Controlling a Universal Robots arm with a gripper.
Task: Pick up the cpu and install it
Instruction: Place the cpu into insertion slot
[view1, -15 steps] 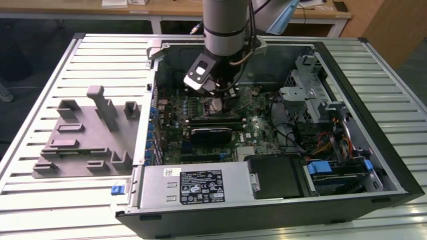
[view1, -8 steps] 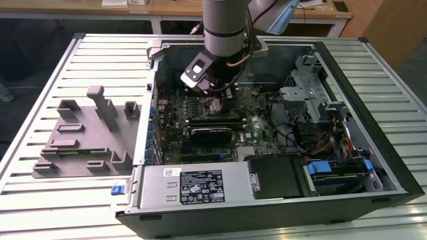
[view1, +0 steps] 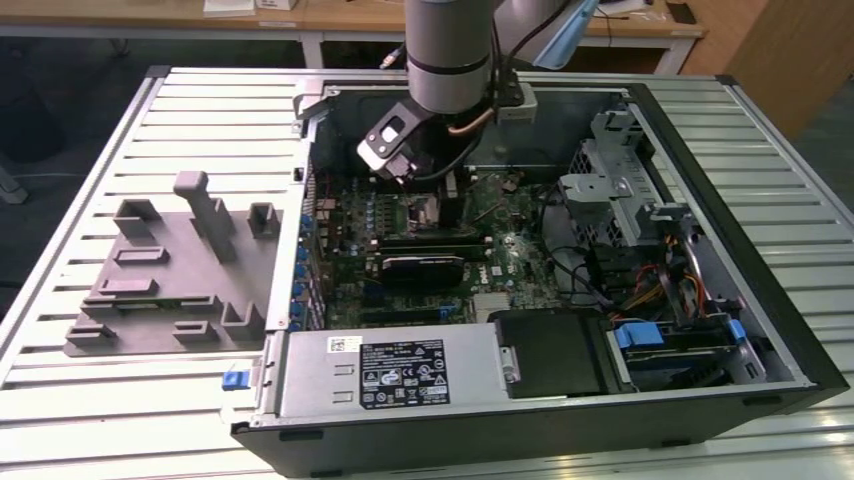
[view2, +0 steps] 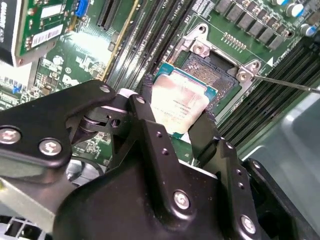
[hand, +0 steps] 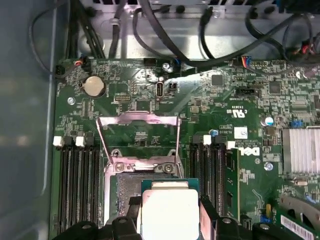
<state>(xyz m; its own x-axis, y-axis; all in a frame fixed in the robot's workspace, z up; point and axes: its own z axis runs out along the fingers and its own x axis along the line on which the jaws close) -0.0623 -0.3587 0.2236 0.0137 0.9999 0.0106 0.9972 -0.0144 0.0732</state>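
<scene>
The cpu (view2: 181, 106), a flat square chip with a silver top and green rim, is held by two opposite edges between my black fingers (view2: 146, 115). My gripper (view2: 176, 102) is shut on it, just over the open motherboard socket (view2: 212, 70). In the first wrist view the cpu (hand: 170, 214) covers part of the socket (hand: 126, 188), and the metal load plate (hand: 138, 140) is swung up and open. I cannot tell whether the chip touches the socket. In the exterior view my gripper (view1: 430, 192) reaches down into the open computer case (view1: 747, 330).
Memory slots (hand: 77, 185) flank the socket on both sides. A black card (view1: 420, 266) lies just in front of it, and a drive cage (view1: 617, 195) and cables (view1: 661, 285) stand at the exterior view's right. A grey fixture (view1: 174, 270) sits on the table outside the case.
</scene>
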